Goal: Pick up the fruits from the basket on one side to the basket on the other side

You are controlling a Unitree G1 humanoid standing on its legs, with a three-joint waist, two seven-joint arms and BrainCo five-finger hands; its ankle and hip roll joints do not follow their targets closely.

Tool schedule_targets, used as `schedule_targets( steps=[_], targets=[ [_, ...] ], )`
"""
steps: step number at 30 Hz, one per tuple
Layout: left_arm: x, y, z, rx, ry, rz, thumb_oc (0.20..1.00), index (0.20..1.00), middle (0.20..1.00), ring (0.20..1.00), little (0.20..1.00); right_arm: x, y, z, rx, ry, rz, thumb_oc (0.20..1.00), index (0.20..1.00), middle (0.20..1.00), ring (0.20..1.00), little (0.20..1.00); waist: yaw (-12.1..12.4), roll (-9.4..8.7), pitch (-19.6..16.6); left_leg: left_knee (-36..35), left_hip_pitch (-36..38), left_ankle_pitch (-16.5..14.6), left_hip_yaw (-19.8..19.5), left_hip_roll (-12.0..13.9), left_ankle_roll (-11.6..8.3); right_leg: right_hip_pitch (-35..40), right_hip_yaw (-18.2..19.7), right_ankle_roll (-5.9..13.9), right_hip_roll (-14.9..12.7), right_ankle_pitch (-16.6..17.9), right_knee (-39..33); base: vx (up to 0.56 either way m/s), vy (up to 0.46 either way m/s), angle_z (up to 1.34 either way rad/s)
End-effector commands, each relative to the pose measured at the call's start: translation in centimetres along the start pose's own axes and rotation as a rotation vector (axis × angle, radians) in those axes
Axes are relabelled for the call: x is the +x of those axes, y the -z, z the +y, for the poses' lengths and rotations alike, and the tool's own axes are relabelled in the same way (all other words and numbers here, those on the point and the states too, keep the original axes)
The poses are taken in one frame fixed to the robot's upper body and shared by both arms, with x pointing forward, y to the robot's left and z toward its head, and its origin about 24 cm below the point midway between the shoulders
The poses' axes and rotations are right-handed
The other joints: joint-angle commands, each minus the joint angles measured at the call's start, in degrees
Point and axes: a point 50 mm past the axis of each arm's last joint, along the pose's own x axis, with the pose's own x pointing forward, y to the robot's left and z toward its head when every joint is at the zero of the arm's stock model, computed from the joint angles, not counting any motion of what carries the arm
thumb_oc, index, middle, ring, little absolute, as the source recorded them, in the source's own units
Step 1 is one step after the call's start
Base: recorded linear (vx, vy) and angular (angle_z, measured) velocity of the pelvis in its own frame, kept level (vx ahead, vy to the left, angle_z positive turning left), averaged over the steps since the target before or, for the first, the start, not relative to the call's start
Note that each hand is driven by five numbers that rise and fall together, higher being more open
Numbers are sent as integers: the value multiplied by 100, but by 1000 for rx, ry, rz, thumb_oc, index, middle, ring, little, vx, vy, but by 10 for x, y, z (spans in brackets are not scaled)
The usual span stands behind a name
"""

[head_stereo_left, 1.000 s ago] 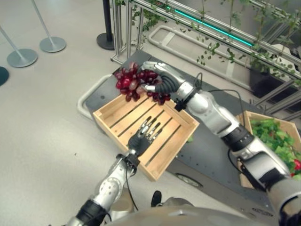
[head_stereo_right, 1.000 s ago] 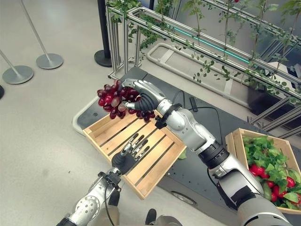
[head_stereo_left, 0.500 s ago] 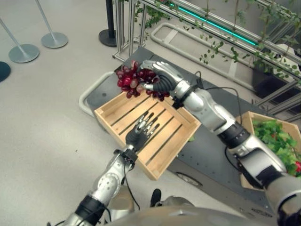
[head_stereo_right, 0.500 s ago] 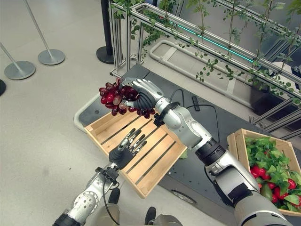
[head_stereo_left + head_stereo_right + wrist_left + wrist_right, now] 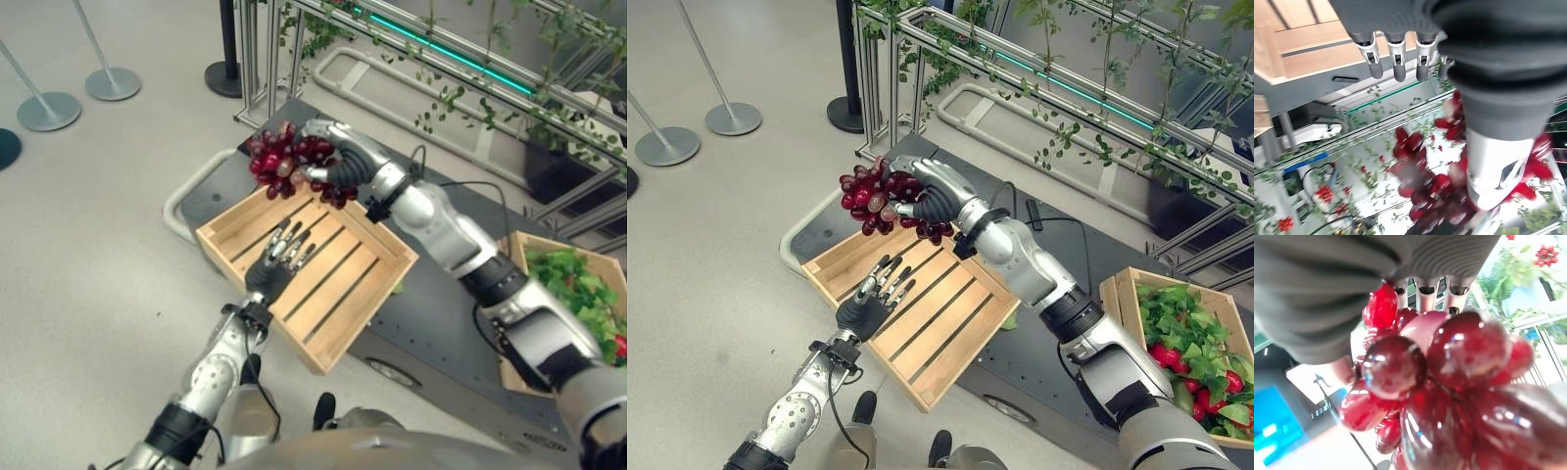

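Note:
My right hand (image 5: 338, 157) is shut on a bunch of red grapes (image 5: 284, 162), held in the air above the far corner of an empty slatted wooden crate (image 5: 372, 284). The grapes (image 5: 1449, 382) press against the curled fingers in the right wrist view. My left hand (image 5: 276, 264) hovers over the crate's near-left part, palm up, fingers straight and spread. Its fingers (image 5: 1396, 61) point toward the grapes (image 5: 1425, 186) overhead in the left wrist view. A second wooden crate (image 5: 1117, 294) at the right holds leafy greens and red fruit (image 5: 1164, 354).
Both crates rest on a dark grey platform (image 5: 441, 323). A metal frame with green vines (image 5: 441, 59) runs along the back. Stanchion bases (image 5: 44, 110) stand on the pale floor at the far left.
My left hand has slid left and toward the crate's left corner. The right hand with the grapes has stayed nearly in place above the far corner.

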Motion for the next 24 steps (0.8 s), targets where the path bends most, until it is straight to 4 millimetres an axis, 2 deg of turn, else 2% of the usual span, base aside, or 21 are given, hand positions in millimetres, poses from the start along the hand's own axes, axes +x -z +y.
schedule_targets(
  steps=[1, 3, 6, 9, 13, 24],
  targets=[
    [4, -4, -22, 16, 98, -50, 1000, 1000, 1000, 1000, 1000, 1, -32, -39, 30, 122, -169, 200, 200, 200, 200, 200, -20, -80, -423, 336, 353, -684, 9, -108, 265, 10, 26, 481, -176, 23, 401, 0, 0, 0],
    [10, 7, -22, 6, 98, -18, 1000, 1000, 1000, 1000, 1000, -1, -37, -46, 28, 109, -198, 200, 200, 200, 200, 200, -53, -83, -521, 321, 395, -690, 7, -121, 261, 65, 21, 474, -176, 8, 393, 0, 0, 0],
    [17, 12, -31, 9, 136, -7, 1000, 1000, 1000, 1000, 1000, -2, -41, -48, 28, 93, -219, 200, 200, 200, 200, 200, -78, -67, -582, 338, 429, -709, 17, -117, 255, 97, 20, 466, -165, -5, 395, 0, 0, 0],
    [20, 16, -38, 5, 159, 5, 1000, 1000, 1000, 1000, 1000, -2, -46, -47, 40, 77, -245, 200, 200, 200, 200, 200, -96, -60, -617, 336, 465, -720, 24, -113, 251, 124, 27, 459, -154, -17, 383, 0, 0, 0],
    [29, 27, -41, 9, 157, 34, 1000, 1000, 1000, 1000, 1000, -6, -63, -45, 69, 42, -327, 200, 200, 200, 200, 200, -156, -43, -673, 320, 538, -734, 47, -72, 230, 169, 49, 444, -127, -41, 364, 0, 0, 0],
    [34, 32, -39, -10, 124, 29, 1000, 1000, 1000, 1000, 1000, -9, -67, -35, 140, 2, -353, 200, 200, 200, 200, 200, -204, 3, -708, 314, 594, -750, 70, -28, 195, 222, 75, 423, -99, -63, 324, 0, 0, 0]
  ],
)
